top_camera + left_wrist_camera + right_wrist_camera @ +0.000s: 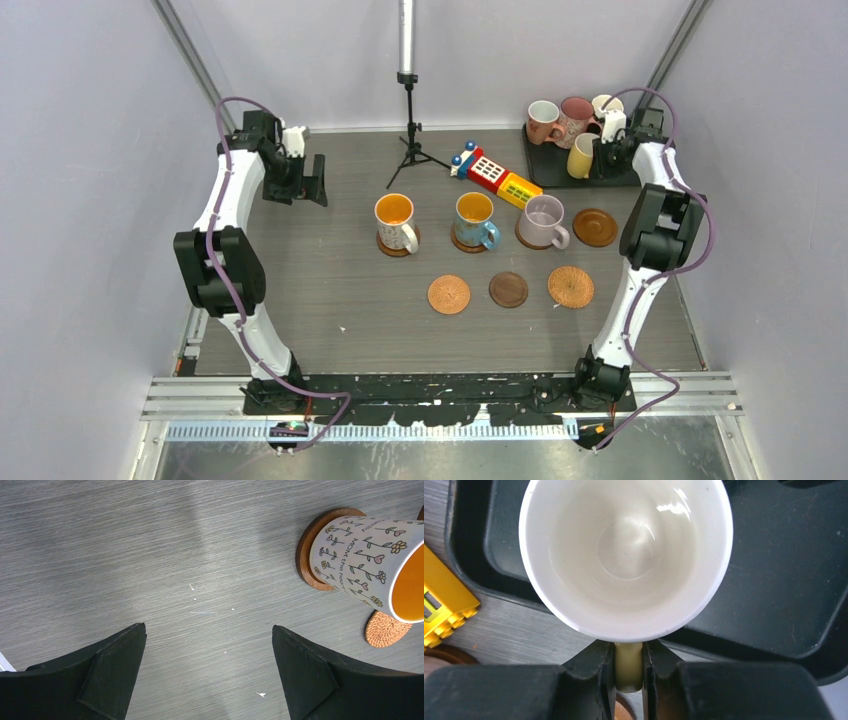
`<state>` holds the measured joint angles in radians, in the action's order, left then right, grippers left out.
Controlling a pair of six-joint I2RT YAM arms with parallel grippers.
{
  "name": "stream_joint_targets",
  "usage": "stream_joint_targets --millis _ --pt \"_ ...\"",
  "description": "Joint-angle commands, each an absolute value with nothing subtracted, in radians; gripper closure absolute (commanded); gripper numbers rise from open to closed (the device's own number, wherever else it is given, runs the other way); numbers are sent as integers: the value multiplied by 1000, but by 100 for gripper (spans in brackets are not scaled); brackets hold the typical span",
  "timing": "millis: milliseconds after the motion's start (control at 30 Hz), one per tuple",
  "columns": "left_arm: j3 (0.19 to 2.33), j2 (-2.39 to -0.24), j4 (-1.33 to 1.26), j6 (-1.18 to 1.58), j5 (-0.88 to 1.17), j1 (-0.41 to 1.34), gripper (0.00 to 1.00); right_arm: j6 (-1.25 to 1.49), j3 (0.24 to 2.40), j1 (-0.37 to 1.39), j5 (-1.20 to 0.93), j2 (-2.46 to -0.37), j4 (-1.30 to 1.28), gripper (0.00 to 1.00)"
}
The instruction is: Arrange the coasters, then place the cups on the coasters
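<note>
A robotics lab cell: plain pale walls (80, 200) box in a grey wood-grain tabletop (340, 290), white arms (228, 200) bolted to a metal rail (190, 398), a black tripod (412, 150) at the back.

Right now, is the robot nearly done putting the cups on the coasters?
Almost halfway. Done: the flowered mug, blue mug and lavender mug each sit on a coaster. In hand: the right tool grips the yellow mug by its handle at the black tray. Left: that mug plus the other mugs there, and four bare coasters: woven, dark, woven, brown. The left tool is open, holding nothing.
</note>
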<state>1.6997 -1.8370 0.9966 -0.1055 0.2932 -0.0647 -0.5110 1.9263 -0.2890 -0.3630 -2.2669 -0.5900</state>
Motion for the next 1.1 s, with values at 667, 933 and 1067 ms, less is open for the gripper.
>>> stream_joint_targets --millis 667,933,1067 --pt "1497 -1619 867 -96 378 -62 0 -304 1605 -63 -346 -1540 -472 100" --pt "1361 -1508 819 -91 382 -63 0 -189 1339 209 -223 -1285 -463 100" --pt "1322 -1471 802 -91 388 -63 0 -128 1224 358 -152 -1189 -441 100"
